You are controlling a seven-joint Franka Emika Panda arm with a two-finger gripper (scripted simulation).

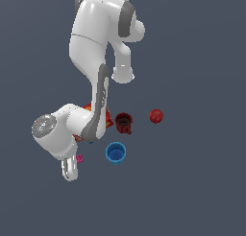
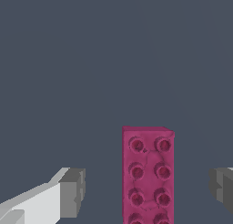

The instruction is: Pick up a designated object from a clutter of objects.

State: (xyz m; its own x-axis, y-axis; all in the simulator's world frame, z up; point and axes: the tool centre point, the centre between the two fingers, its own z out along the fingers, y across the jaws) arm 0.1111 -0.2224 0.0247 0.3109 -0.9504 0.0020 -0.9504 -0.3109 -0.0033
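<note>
**Jaws spread wide around the pink brick**

Taking the exterior view from its left to its right and treating the blue cup (image 1: pixel 116 152) as the centre of a clock, the first thing met is the arm's wrist, a large white housing at about 9 o'clock. Below it, towards 8 o'clock, hangs the gripper (image 1: pixel 70 171), of which only a pale rounded end shows in this view. The pink brick (image 1: pixel 79 158) peeks out just beside that end, mostly covered by the wrist, well to the 9 o'clock side of the cup and apart from it.

A tiny speck of blue, the blue brick (image 1: pixel 91 142), shows at the wrist's edge at about 10 o'clock; too little of it is visible to tell its shape. The cracker box (image 1: pixel 88 107) lies at about 11 o'clock, largely hidden behind the forearm, with only red and orange slivers showing.

The blue cup stands upright with its mouth open to the camera; nothing can be seen inside it. At 12 o'clock, near it but not touching, is the dark-red mug (image 1: pixel 124 123), also mouth-up, its interior dark and apparently holding nothing. The red ball-like fruit (image 1: pixel 156 116) sits alone at about 1 o'clock, well apart from the mug.

In the wrist view the pink brick (image 2: pixel 148 175) lies flat on the grey ground, studs up in two rows. The gripper (image 2: pixel 150 191) is released: one grey fingertip (image 2: pixel 73 191) stands clear on one side of the brick, the other on the opposite side, neither touching it.
</note>
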